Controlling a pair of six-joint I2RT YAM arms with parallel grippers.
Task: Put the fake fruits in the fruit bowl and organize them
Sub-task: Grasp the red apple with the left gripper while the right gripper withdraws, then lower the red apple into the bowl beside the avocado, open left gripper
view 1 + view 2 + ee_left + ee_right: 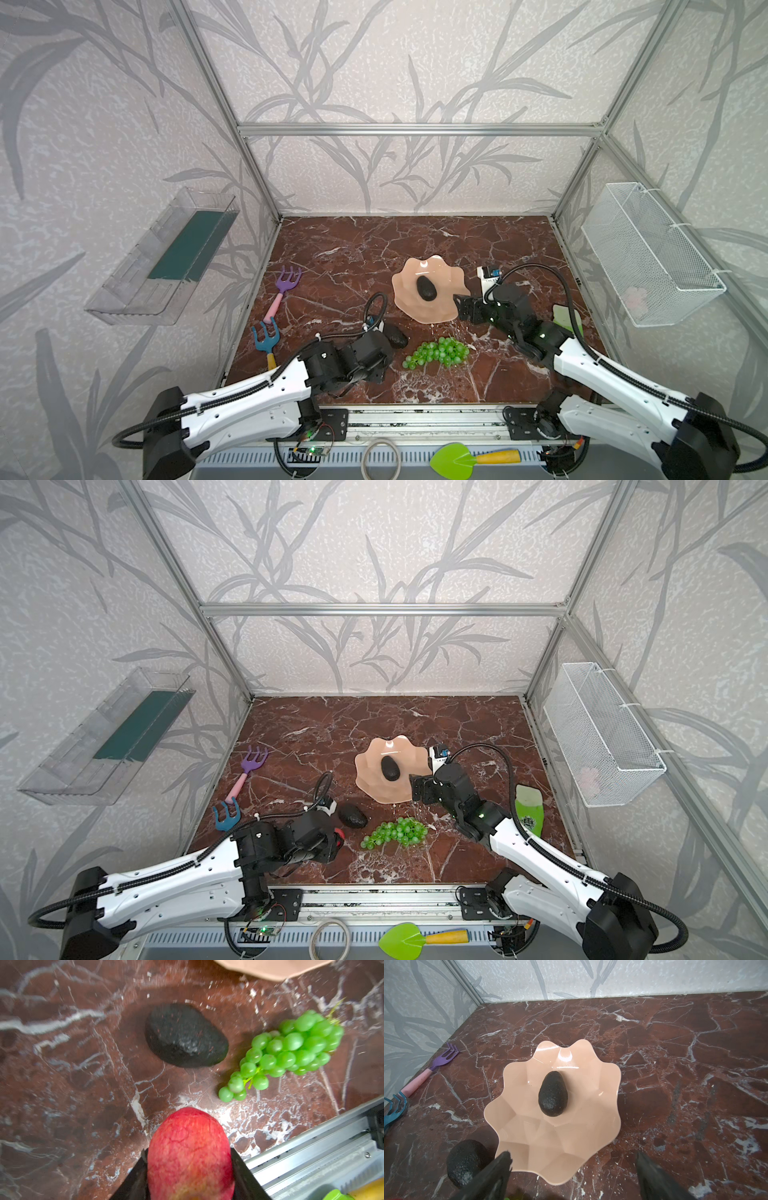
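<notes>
- Nearest me, an aluminium rail [415, 419] edges the red-brown marble surface [353, 257]; leaf-patterned walls [415, 62] stand behind it.
- My left gripper [187, 1150] is clamped on the red fruit [189, 1132], one finger against each side.
- Just past it, the loose avocado [185, 1035] and the grapes [291, 1047] lie on the surface, near each other but apart.
- My right gripper [573, 1155] stands wide open and empty at the near rim of the fruit bowl [529, 1147].
- The other avocado [553, 1096] lies inside that bowl.
- The print on the green glove [528, 808] is too small to read.

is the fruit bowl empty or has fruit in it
Partly filled: one avocado lies inside the fruit bowl; the second avocado and grapes lie outside it.
</notes>
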